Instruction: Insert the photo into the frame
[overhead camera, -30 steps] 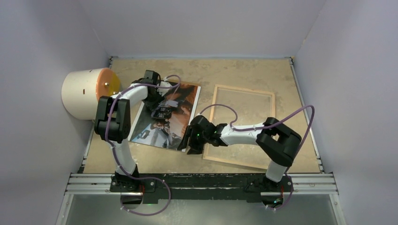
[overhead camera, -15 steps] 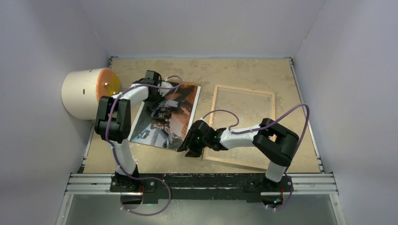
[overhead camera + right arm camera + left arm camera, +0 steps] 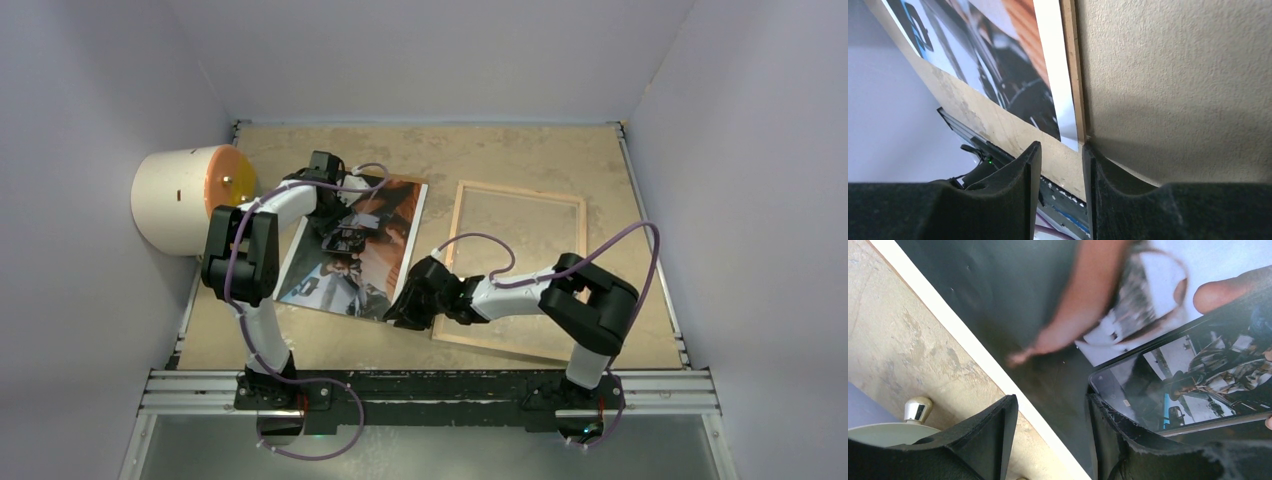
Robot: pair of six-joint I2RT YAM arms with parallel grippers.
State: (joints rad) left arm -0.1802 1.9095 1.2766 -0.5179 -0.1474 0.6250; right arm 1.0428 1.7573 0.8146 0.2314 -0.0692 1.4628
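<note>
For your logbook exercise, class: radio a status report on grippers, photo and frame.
Left gripper open, straddling left edge of photo. Right gripper open at its near right corner. Photo face up beside frame, not in. Right arm over frame.

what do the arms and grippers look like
The left arm and right arm have white tubular links joined by bulky black housings, with a purple cable looping along each. The left gripper and right gripper each have two thick matte black fingers.
</note>
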